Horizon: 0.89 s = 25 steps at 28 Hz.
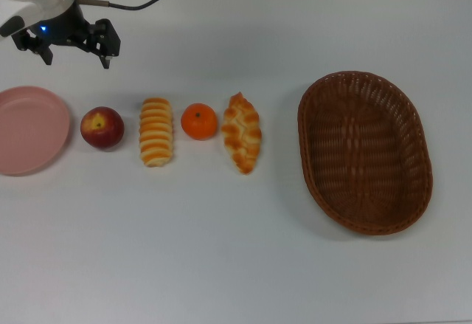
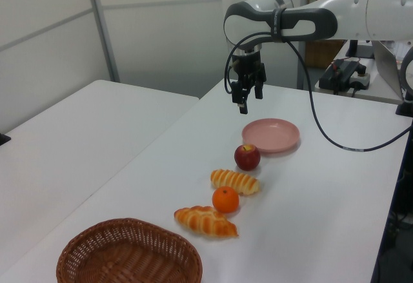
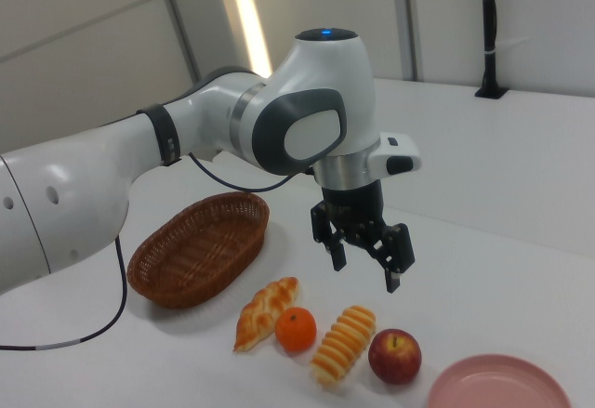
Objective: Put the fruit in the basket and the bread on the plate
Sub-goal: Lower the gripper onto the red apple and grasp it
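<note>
Table (image 1: 221, 265): white, carrying a single row of items across the top view.

Plate (image 1: 29, 128): pink, round, shallow; at the top view's far left, partly cut by the edge. Empty.

Apple (image 1: 102, 127): dark red with a yellowish patch; just beside the plate, on the top view's right of it, not touching.

Ribbed roll (image 1: 155, 131): golden-brown with pale cross stripes; between the apple and the mandarin, lying crosswise to the row.

Mandarin (image 1: 199, 121): bright orange, round; between the two rolls, close to the braided one.

Braided roll (image 1: 242, 132): leaf-shaped with pointed ends; on the top view's right of the mandarin.

Basket (image 1: 365, 152): large oval brown wicker with a raised rim; at the top view's right end, well apart from the braided roll. Empty.

Gripper (image 1: 72, 52): black, on the white arm, pointing down above the table. In the top view it sits at the upper left, beyond the plate and apple. In the right view it hangs above the ribbed roll and apple, clear of both. Jaws spread wide, holding nothing.
</note>
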{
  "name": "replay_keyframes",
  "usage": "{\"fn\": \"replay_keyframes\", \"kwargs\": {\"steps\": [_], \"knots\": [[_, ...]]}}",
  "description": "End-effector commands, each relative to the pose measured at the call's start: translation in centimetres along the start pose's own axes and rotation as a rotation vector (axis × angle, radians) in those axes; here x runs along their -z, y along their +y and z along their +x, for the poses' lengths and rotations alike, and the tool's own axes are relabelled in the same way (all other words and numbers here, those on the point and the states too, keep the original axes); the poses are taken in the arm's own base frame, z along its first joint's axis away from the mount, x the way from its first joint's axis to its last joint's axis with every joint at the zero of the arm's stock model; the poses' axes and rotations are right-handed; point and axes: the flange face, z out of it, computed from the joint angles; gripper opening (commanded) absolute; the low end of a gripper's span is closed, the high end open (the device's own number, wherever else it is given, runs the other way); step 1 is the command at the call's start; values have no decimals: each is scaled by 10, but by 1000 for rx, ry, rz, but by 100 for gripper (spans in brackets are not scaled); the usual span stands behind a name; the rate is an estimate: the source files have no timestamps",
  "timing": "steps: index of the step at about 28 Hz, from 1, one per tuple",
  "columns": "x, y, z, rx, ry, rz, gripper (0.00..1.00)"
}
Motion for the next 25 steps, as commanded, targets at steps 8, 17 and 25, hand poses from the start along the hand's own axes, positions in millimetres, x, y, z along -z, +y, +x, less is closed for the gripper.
{"fn": "replay_keyframes", "kwargs": {"steps": [8,17,25], "knots": [[-58,41,12,28,-52,-50,100],[-113,33,33,64,-84,-80,100],[-147,-27,46,162,-137,-88,100]]}}
